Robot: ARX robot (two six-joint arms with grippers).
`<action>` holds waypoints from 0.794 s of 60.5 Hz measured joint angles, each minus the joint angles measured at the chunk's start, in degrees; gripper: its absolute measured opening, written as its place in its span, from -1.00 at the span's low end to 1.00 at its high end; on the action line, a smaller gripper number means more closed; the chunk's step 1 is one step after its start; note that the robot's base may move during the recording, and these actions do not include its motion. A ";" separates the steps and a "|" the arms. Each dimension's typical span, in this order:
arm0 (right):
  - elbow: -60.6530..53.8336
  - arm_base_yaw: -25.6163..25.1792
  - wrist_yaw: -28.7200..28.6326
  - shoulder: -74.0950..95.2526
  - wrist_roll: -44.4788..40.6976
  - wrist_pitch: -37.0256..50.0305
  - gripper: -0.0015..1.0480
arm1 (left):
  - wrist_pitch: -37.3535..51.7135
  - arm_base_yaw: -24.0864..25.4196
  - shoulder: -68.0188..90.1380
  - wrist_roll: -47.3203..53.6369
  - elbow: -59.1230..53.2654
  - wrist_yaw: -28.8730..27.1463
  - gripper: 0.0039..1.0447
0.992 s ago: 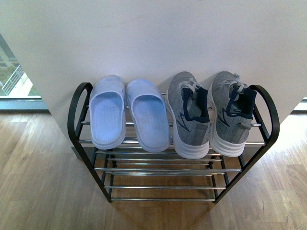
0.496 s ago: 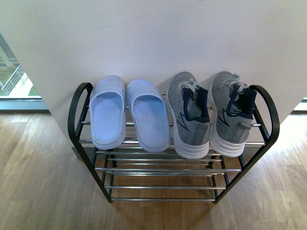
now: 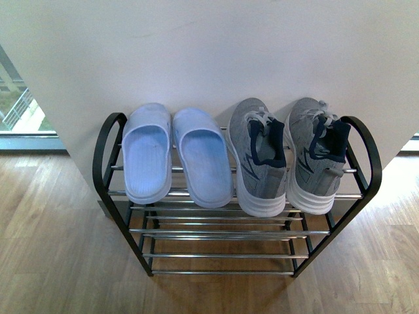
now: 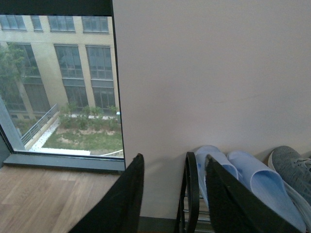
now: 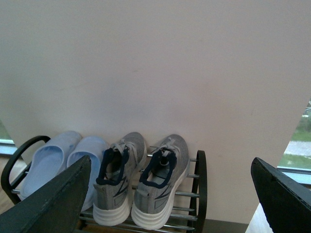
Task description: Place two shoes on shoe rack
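Grey knit sneakers, both of them, are parked side by side on the top tier of the shoe rack (image 3: 362,196): left sneaker (image 3: 257,156), right sneaker (image 3: 317,152), heels facing out, toes to the wall, right next to a pair of pale blue slippers (image 3: 173,154). Nothing has budged over the last second, front view is identical, so I'd call the job done. Left gripper (image 4: 172,194) sits back from the rack with jaws apart and empty; right gripper (image 5: 175,194) has jaws spread wide, also empty. No brand or writing I can read; there's a dark mark on the sneaker sides, maybe a logo, too small to tell
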 joint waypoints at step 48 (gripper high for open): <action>0.00 0.00 -0.02 0.00 0.00 0.00 0.82 | 0.00 0.00 0.00 0.11 0.00 0.02 0.83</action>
